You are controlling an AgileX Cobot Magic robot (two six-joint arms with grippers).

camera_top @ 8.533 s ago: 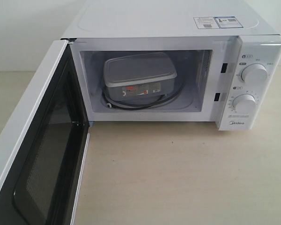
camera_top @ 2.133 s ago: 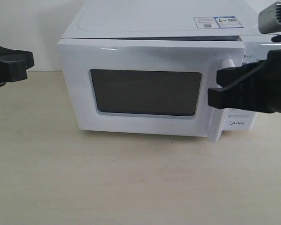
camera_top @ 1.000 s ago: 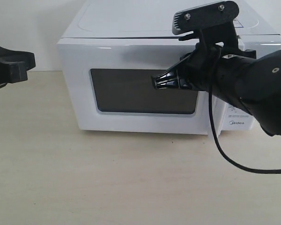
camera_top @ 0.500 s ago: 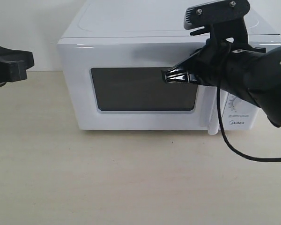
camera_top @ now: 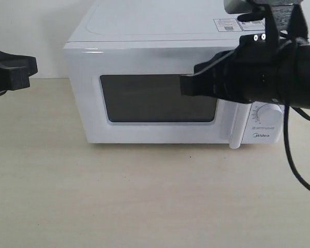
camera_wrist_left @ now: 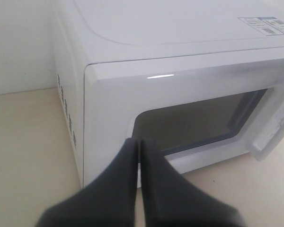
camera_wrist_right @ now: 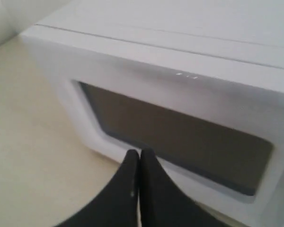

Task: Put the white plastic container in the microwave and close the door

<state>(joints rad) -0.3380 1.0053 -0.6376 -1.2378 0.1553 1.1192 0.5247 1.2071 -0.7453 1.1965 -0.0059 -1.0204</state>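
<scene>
From where I stand, the microwave point(camera_top: 144, 57) sits on the pale surface point(camera_top: 155, 196) with the door point(camera_top: 88, 103) flush against its front. The white plastic container is not to be seen. The dark window point(camera_top: 155, 98) gives nothing away, so I can only suppose it sits inside.

The right hand point(camera_top: 188, 85) hangs just in front of the window's right end. In its wrist view the fingers point(camera_wrist_right: 132, 165) are pressed together on nothing. The left hand point(camera_top: 10, 72) waits well off to the left of the oven, pinched closed and empty too.

The door looks rigid and fairly light. I would expect it to swing freely on its left hinge and need a firm push to latch. The white bar handle point(camera_top: 236, 126) at its right edge is the place to pull or press. A box like that should be light, smooth and a little flexible, best gripped across its side walls.
</scene>
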